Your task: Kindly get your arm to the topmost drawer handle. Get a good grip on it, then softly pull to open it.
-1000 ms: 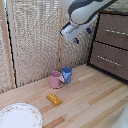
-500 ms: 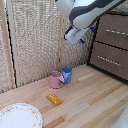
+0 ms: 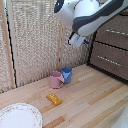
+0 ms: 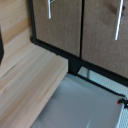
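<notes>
Hanging high over the wooden table (image 3: 95, 100), the arm (image 3: 92, 17) fills the exterior view from about 12 to 2 o'clock, its gripper (image 3: 77, 40) pointing down and toward 4 o'clock. The blue-tipped end is small and blurred, so I cannot tell how far the pincer is parted; nothing appears to be held. The dark brown drawers sit at 3 o'clock: the drawer (image 3: 116, 31) at the top of the stack carries the drawer handle (image 3: 117, 32), a thin silvery bar, and a lower drawer (image 3: 107, 60) has its own bar (image 3: 106, 59). The gripper is apart from both fronts, nearer the upper 1. On the table, a pink cup (image 3: 55, 79) and a blue cup (image 3: 67, 75) touch near the centre, a yellow block (image 3: 54, 98) lies at 7 o'clock of them, and a white plate (image 3: 19, 116) sits at 8 o'clock of the frame.

In the wrist view, no fingers show. Brown panels (image 4: 60, 25) with silvery bars (image 4: 49, 9) fill the 12 o'clock half, and wood (image 4: 30, 80) lies at 8 o'clock.

The main risk, as I judge it, is picking the wrong bar, since 2 alike handles stack closely. The handle is slim, so a slightly off approach could close the fingers on air or knock the front. A skewed grip could slip during the pull, and a hard tug could jam the drawer.
</notes>
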